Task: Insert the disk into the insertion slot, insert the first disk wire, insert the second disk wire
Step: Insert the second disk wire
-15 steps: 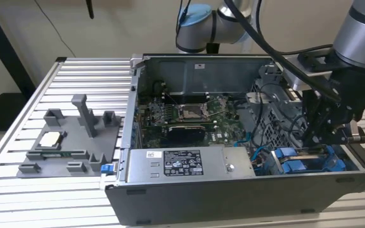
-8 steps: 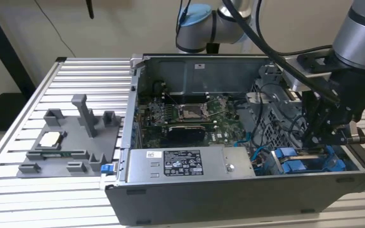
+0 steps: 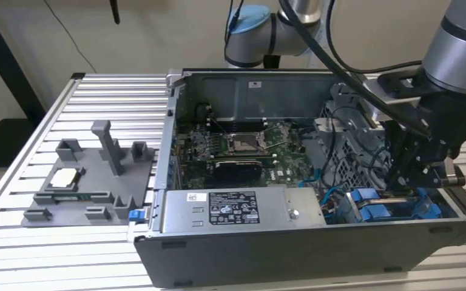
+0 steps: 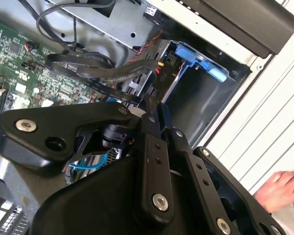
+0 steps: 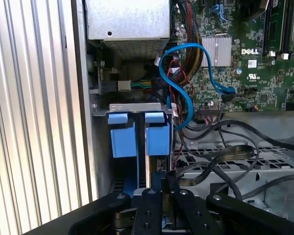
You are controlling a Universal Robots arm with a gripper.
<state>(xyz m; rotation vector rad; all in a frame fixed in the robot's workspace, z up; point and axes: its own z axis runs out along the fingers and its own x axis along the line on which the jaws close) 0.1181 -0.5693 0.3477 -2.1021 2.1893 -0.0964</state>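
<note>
I have the gripper point(image 3: 401, 182) lowered into the open computer case point(image 3: 298, 242), at the corner on the exterior view's right, just above the blue carriers point(image 3: 378, 206) in the drive cage. In the first wrist view its fingers point(image 5: 159, 196) sit pinched close together, right at the near end of the disk point(image 5: 157, 139), which stands on edge in the insertion slot point(image 5: 139, 110) beside a second blue carrier point(image 5: 122, 137). I think the fingers are clamped on a disk wire's connector, though the black linkage hides the actual contact, so I cannot be sure. A blue cable point(image 5: 179, 83) loops over the motherboard point(image 5: 245, 58) just past the cage, with black wires point(image 5: 225, 156) draped across the perforated panel alongside. In the second wrist view a person's hand point(image 4: 281, 188) rests outside the case on the slatted table point(image 4: 269, 127). A grey fixture tray point(image 3: 87, 182) lies well apart, on the exterior view's left.
</note>
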